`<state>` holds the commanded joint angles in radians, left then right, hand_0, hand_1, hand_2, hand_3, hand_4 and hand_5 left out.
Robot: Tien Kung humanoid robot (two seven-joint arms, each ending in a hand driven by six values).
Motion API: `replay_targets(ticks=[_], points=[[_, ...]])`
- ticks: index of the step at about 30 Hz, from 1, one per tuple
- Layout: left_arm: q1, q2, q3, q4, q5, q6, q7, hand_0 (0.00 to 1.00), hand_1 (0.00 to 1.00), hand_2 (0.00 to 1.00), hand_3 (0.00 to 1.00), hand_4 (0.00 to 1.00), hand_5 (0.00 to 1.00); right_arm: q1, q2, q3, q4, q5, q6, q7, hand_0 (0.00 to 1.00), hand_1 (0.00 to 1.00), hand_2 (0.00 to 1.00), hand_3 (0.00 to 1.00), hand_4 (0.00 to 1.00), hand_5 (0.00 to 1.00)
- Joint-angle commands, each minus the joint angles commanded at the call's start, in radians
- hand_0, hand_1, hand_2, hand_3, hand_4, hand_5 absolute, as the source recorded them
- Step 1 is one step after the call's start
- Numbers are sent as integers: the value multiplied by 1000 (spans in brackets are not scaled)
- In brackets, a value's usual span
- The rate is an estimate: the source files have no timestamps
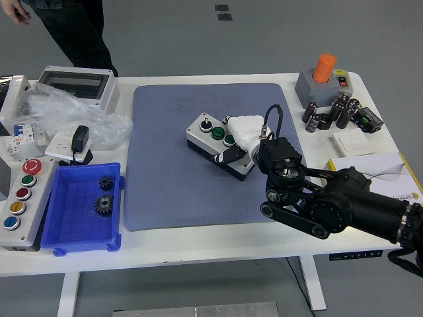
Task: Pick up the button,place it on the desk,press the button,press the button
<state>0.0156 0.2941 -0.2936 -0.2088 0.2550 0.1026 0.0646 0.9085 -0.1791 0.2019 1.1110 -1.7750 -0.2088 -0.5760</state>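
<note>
Button box (pixel 213 136): you find it lying on the blue mat (pixel 165 172), right of the mat's middle, turned at a slant so one end points toward the mat's far left and the other toward its near right. You see a black knob and two green buttons on its pale top. Your right hand (pixel 243 135) reaches in from the near right corner of the bench (pixel 198 247) and sits over the box's right end, its black fingers (pixel 246 125) curled down onto the top by the green buttons; whether they grip the box or only press on it, you cannot tell. Your left arm is out of view. At the bench's left edge you have a blue tray (pixel 63 218) holding two dark gears (pixel 104 195), and beside it a grey panel (pixel 20 201) with a row of coloured buttons. Near the far right corner stands a grey block with an orange cap (pixel 324 68), with a cluster of dark cylinders (pixel 330 112) just in front of it. A person's legs (pixel 76 30) show past the far left corner.
</note>
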Motion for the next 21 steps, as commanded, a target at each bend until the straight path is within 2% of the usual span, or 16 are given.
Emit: replay_targets(ticks=[4, 5, 10, 17, 21], points=[[0, 0, 0, 0, -1, 2, -2, 617, 646, 606, 629, 641, 345, 22, -35, -67, 31, 3, -39, 76, 374, 516, 463, 350, 547, 2], [0, 0, 0, 0, -2, 2, -2, 617, 646, 606, 630, 641, 349, 26, -41, -79, 37, 4, -45, 93, 461, 540, 481, 345, 554, 2], [0, 0, 3, 1, -5, 5, -5, 617, 646, 606, 630, 641, 349, 51, -80, -130, 58, 27, -84, 216, 461, 540, 481, 345, 554, 2], [-1, 0, 6, 1, -6, 7, -7, 616, 646, 608, 633, 639, 358, 79, -114, -147, 62, 36, -94, 361, 472, 543, 481, 345, 539, 2], [-2, 0, 7, 1, -7, 8, -7, 616, 646, 608, 633, 639, 358, 84, -123, -150, 57, 32, -97, 392, 472, 543, 481, 345, 539, 2]])
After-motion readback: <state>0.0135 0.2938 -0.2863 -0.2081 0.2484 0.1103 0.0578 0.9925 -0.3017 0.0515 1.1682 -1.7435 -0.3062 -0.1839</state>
